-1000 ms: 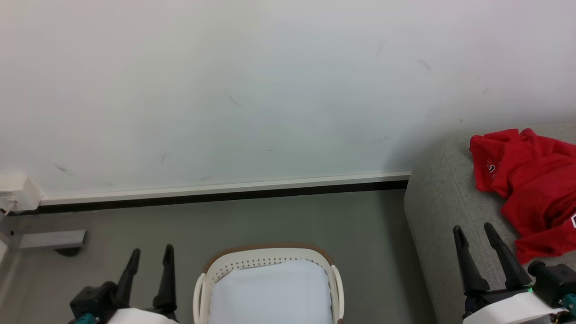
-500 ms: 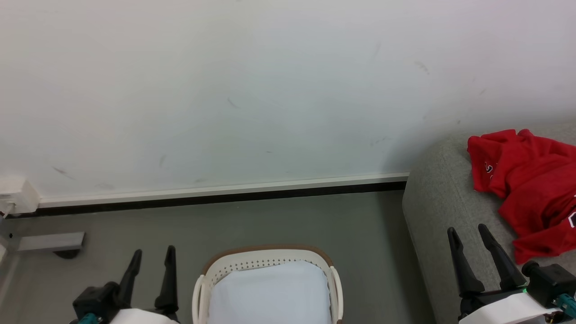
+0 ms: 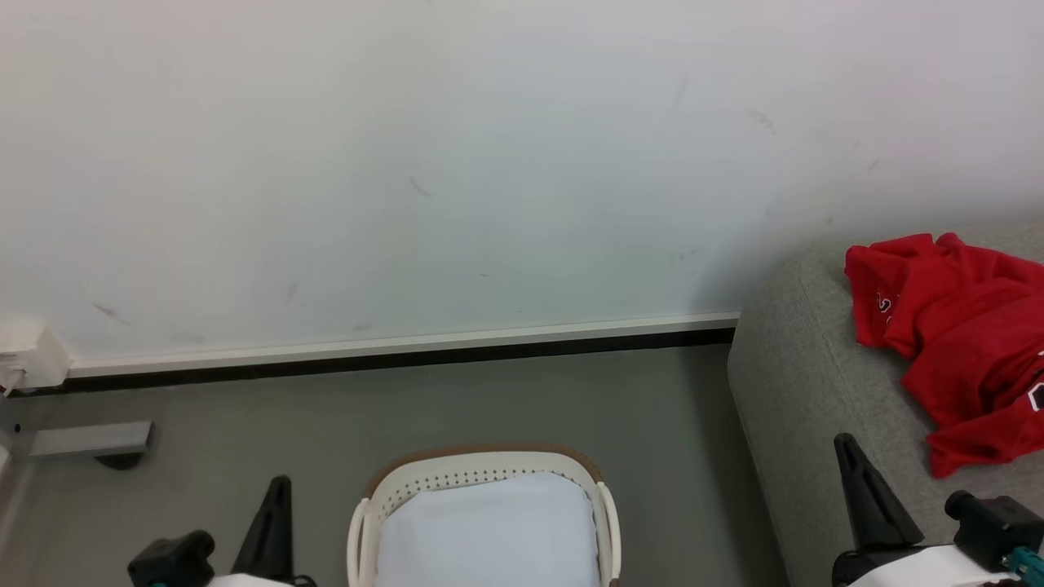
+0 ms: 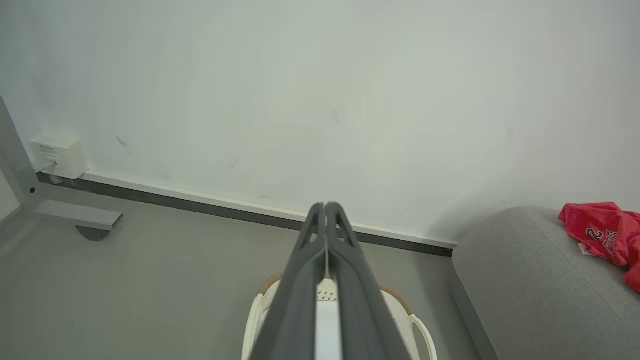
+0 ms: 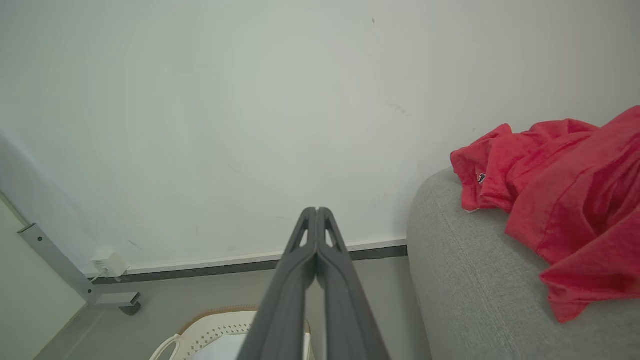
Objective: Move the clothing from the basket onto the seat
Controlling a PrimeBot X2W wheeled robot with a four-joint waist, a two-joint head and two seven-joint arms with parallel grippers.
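Note:
The red clothing [image 3: 962, 342] lies crumpled on the grey seat [image 3: 803, 391] at the right, with white lettering on one fold. The white basket [image 3: 488, 461] stands on the floor at bottom centre, its pale white-blue lining [image 3: 489, 530] showing inside. My left gripper [image 3: 280, 489] is shut, low at the basket's left. My right gripper [image 3: 844, 447] is shut over the seat's front, just left of the clothing. In the left wrist view the shut fingers [image 4: 345, 280] point over the basket [image 4: 254, 320]. In the right wrist view the clothing [image 5: 565, 200] lies right of the shut gripper [image 5: 316, 211].
A pale wall with a white and black baseboard [image 3: 408, 346] runs behind the basket. A white wall box [image 3: 24, 355] and a grey metal frame foot [image 3: 90, 438] sit at the far left. Grey floor [image 3: 669, 424] separates basket and seat.
Both grippers have gone from open to shut. Both have dropped lower in the head view. The clothing and basket lie as before.

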